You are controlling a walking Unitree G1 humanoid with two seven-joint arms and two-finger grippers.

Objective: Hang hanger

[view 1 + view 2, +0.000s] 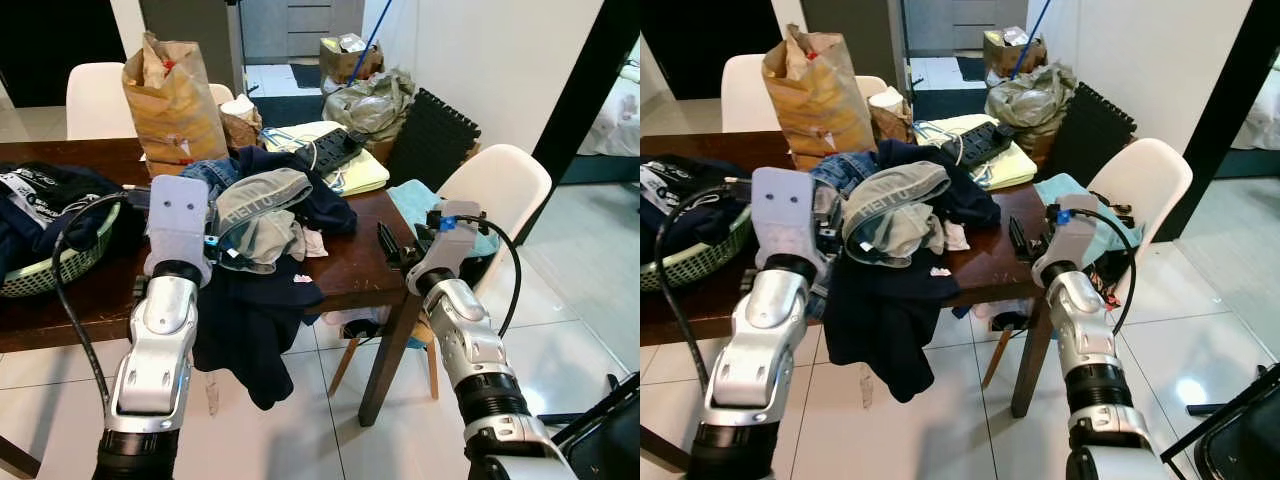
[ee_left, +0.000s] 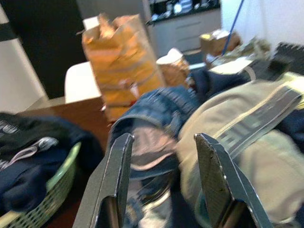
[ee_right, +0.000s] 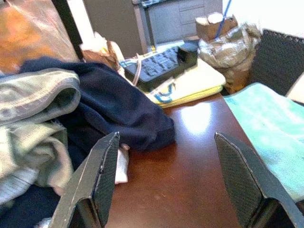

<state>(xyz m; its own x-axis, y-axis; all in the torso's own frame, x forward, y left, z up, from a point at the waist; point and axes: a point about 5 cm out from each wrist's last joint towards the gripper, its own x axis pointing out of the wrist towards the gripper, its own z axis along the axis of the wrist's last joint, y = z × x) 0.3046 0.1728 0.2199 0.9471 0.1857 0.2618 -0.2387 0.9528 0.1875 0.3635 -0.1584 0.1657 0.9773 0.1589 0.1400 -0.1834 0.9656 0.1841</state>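
Left hand [image 2: 164, 183] near clothes-filled basket [image 1: 60, 268]

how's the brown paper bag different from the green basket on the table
The brown paper bag stands upright and tall at the table's far edge; the green basket sits low and wide at the robot's left. The bag is crumpled paper with an open top; the basket is woven with holes and heaped with dark clothes. Both rest on the wooden table.

Dark wood table [image 1: 355, 275] on glossy white tile floor [image 1: 560, 310], white chairs [image 1: 500, 180] w/ white wall [image 1: 500, 60] behind.
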